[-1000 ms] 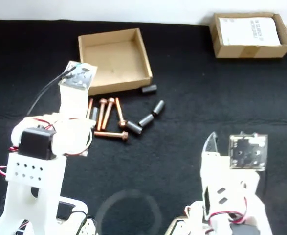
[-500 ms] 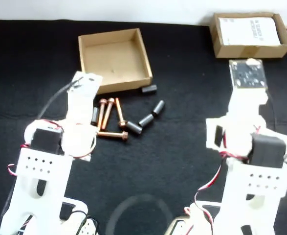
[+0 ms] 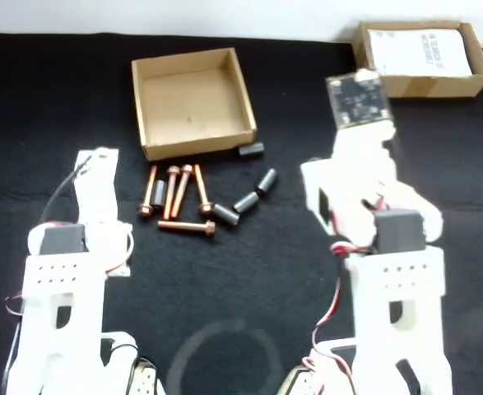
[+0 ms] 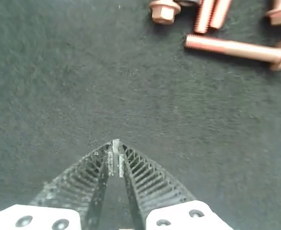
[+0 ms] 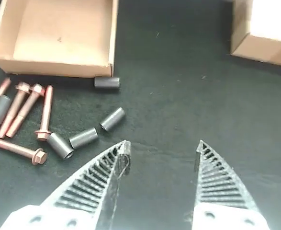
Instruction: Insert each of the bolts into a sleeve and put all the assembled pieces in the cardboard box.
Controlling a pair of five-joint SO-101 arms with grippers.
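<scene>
Table [image 3: 274,271] carried all parts on black cloth; the box [image 3: 193,103] stood empty, nothing assembled yet. The left gripper [image 4: 115,155] hung with jaws together over bare cloth, near the bolts [image 3: 172,191]. The right gripper [image 5: 162,146] hung with jaws apart, near the sleeves [image 5: 85,137]. Bolts lay loose in a cluster on the arms' side of the box, with sleeves scattered beside them, one just beside the box's corner.

Judgement: the step in hand was a first pickup. The right gripper should take a sleeve across its sides, leaving both bore ends free, and choose one lying apart from its neighbours.

Against half a second earlier, the left gripper had drawn back off the bolts, uncovering the outermost one. The right gripper had swung in toward the sleeves.
</scene>
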